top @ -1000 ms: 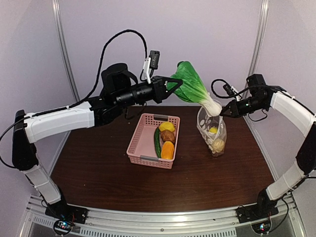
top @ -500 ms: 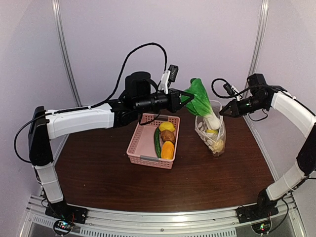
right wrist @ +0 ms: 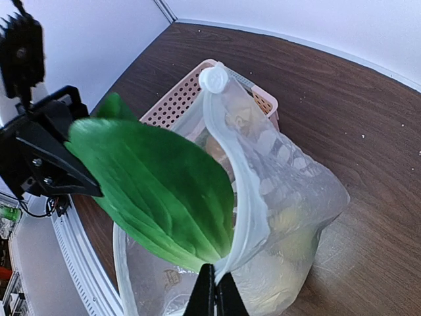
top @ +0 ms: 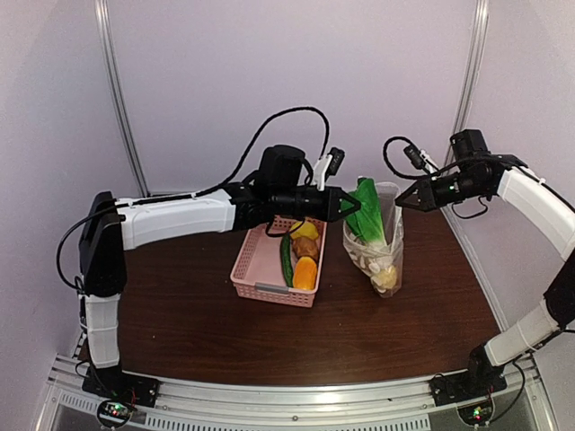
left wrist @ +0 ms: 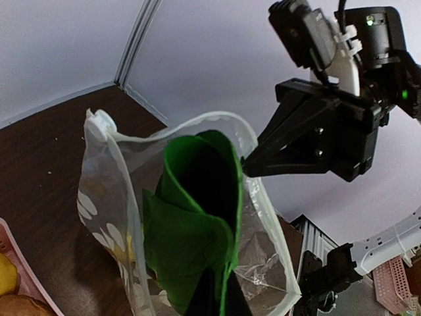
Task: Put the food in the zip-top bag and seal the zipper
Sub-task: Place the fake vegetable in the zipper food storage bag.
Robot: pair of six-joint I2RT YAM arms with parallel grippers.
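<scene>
My left tool (top: 350, 205) clamps the green leafy vegetable (top: 369, 214), half inside the zip-top bag (top: 384, 265); my right tool (top: 401, 203) pinches its rim.

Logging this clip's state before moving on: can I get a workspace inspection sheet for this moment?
Surface: dark wooden table, no spills seen.
Job's things: zip-top bag upright, mouth open, pale food at its bottom; leafy vegetable partly inside; lemon, brown piece, orange piece and cucumber in the pink basket.
Clutter: nothing seen.
Grippers: left gripper shut on the leafy vegetable; right gripper pinching the bag's rim.
Cables: black cable arching over the left arm.
Surroundings: pale walls, metal poles.
</scene>
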